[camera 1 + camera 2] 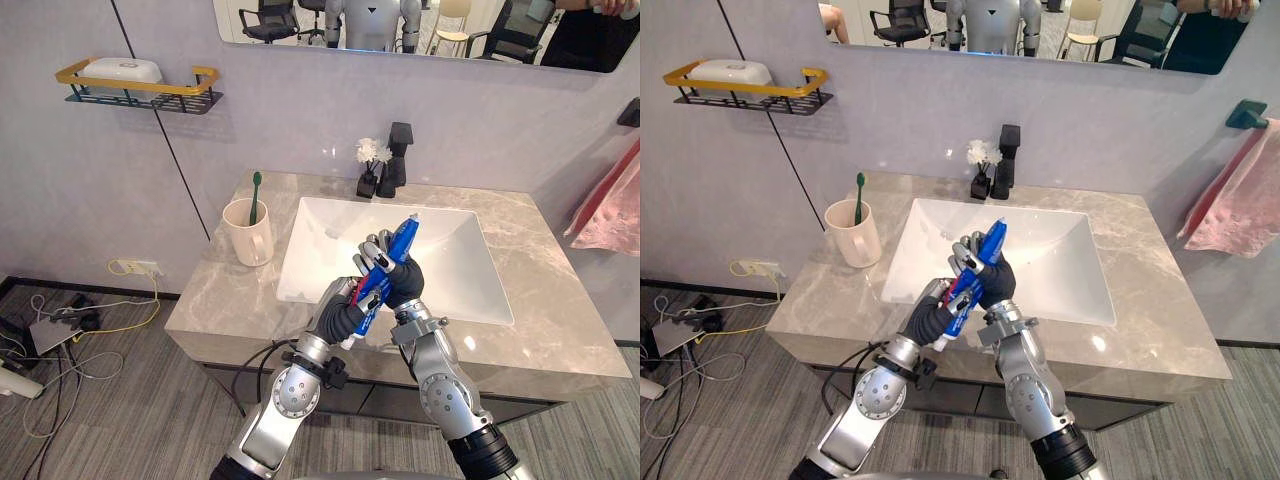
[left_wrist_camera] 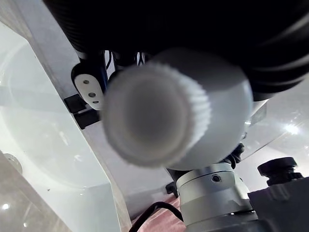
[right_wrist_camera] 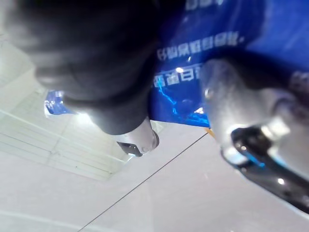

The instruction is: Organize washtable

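- Two hands met on one toothpaste tube (image 1: pixel 401 238): the right hand (image 1: pixel 404 280) had its fingers curled round the upper body, and the left hand (image 1: pixel 338 314) was closed on the lower end by the white cap (image 2: pixel 154 113).
- The tube hung tilted in the air above the front rim of the sink (image 1: pixel 465 275), touching neither the basin nor the worktop (image 1: pixel 560 310).
- Its shared grip looked like the main risk. If one hand let go before the other held firmly, the tube would probably fall into the sink or off the front edge.
- Squeezing was a second risk, because a soft tube pressed from both ends could force out paste. Whether the cap was tight could not be told.
- On the worktop to the left stood a cup (image 1: pixel 246 236) holding a green toothbrush (image 1: pixel 256 192). A wide swing that way could tip it.
- The black faucet (image 1: pixel 398 152) and the small white flowers (image 1: pixel 372 152) stood close together, behind the sink.
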